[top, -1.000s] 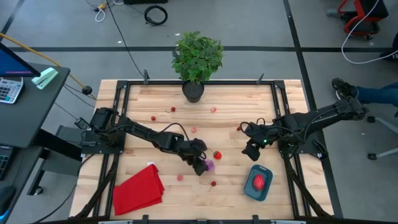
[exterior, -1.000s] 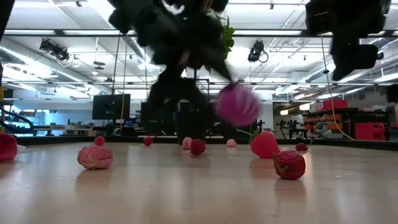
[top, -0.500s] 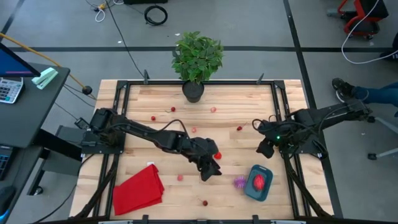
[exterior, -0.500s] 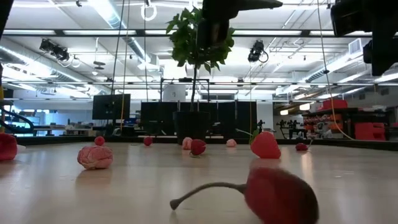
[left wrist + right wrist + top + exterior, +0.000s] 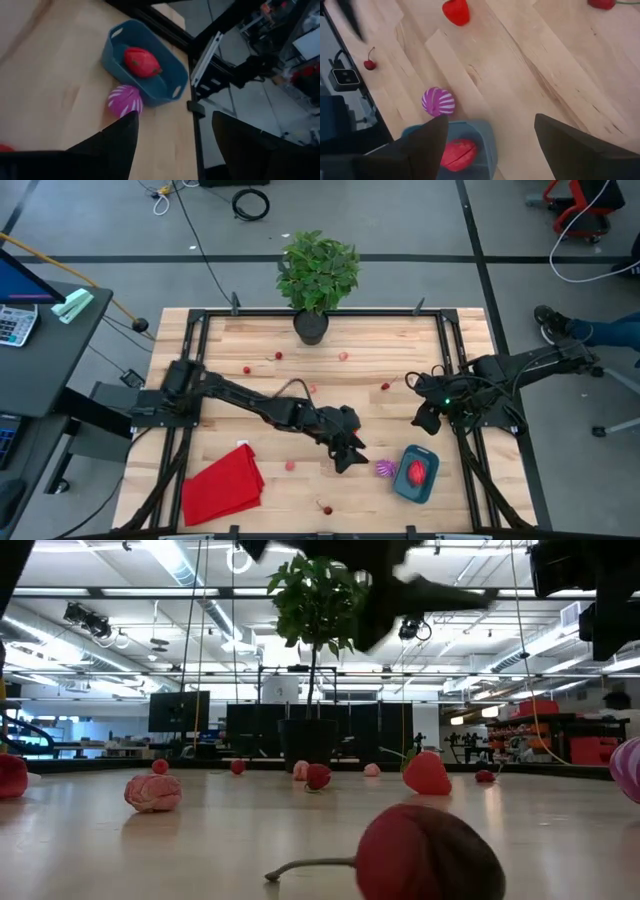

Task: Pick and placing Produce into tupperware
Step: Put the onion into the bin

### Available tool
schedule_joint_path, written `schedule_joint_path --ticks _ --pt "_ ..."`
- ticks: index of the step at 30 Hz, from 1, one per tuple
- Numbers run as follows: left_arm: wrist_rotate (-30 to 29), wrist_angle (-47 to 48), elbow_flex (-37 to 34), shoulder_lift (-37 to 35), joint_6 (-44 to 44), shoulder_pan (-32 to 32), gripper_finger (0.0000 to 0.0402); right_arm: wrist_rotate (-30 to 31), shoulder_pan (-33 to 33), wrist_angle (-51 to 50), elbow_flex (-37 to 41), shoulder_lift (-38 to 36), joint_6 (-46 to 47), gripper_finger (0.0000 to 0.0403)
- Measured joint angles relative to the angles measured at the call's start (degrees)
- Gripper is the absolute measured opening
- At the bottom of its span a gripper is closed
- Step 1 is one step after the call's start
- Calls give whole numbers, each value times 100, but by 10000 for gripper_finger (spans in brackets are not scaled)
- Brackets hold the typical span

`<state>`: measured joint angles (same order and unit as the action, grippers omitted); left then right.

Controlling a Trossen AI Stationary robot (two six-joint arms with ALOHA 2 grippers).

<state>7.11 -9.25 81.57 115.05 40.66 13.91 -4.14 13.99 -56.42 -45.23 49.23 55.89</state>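
Raised above the desk (image 5: 400, 350), left gripper (image 5: 350, 457) has jaws apart and empty, near the striped purple piece (image 5: 385, 470) lying against the teal tub (image 5: 414, 473). Tub holds one red piece (image 5: 415, 472). Right gripper (image 5: 428, 416) hovers beyond the tub, jaws spread, empty.

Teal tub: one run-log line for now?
small teal plastic tub: one red piece inside | purple-and-white striped ball: on table against tub | left pincer: open, empty

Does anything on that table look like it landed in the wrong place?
Yes: the purple-and-white striped ball lies on the wood against the outside of the teal tub, not in it. Only one red piece is inside.
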Motion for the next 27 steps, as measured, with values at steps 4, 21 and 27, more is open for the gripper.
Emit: schedule_joint_path --ticks 4,21,27 --pt "64 -112 570 597 -192 57 259 0 0 19 0 2 -1 307" --pt "153 2111 3590 2638 -2482 2 268 0 0 34 -2 0 -3 307" --pt "127 2299 3487 2643 -2974 -105 268 3 0 32 -2 0 -49 307"
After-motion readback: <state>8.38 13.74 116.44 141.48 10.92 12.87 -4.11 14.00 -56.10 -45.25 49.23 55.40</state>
